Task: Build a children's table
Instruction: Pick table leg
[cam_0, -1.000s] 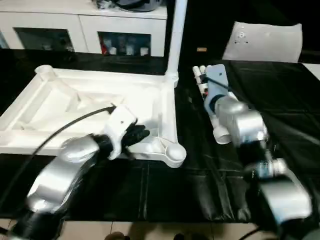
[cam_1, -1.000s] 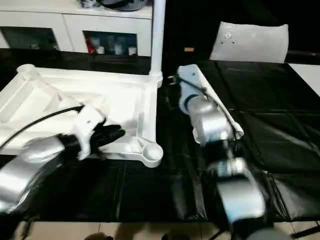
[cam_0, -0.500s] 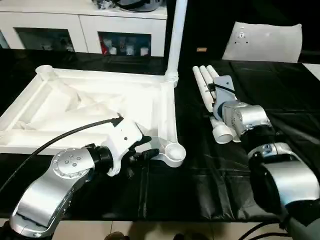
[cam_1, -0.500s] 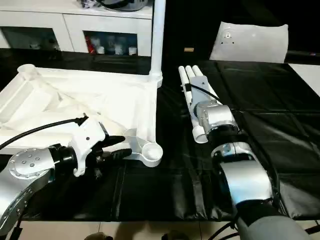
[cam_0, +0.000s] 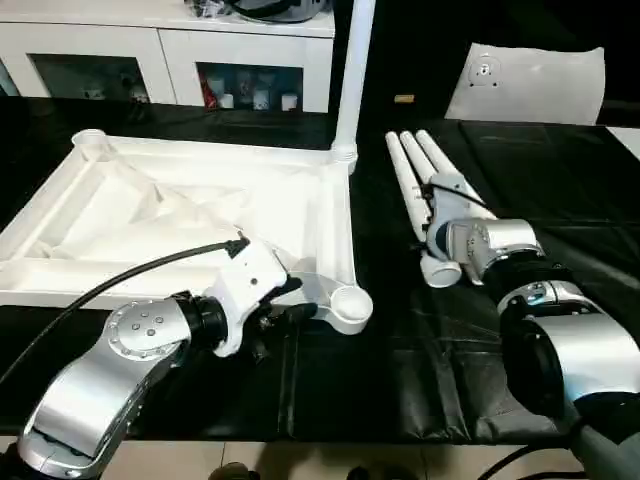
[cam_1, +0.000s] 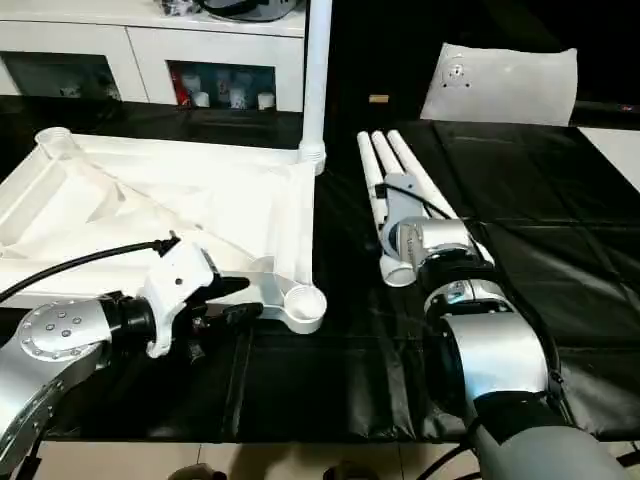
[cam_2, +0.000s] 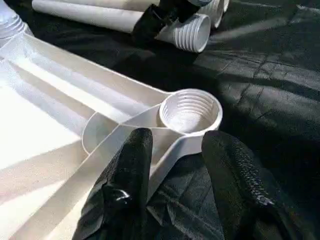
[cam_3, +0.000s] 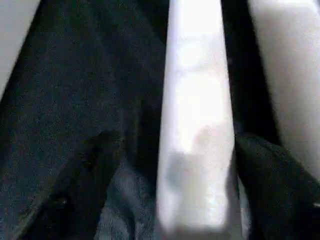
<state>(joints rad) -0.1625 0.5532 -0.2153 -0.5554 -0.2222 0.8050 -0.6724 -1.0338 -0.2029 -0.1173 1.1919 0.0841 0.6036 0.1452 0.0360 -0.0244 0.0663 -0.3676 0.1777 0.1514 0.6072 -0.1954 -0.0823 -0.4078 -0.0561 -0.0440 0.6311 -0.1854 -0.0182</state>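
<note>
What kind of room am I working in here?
Probably an indoor lab or demo room: a work surface under black sheeting, a white cabinet with glass-fronted compartments behind, and the table top lying upside down.

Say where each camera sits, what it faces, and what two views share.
Head views: look down at the upturned table top; both silver forearms show.
Left wrist view: behind the left tool, facing a corner socket.
Right wrist view: over a loose leg, between its own fingers.
Shared: socket and legs.
</note>
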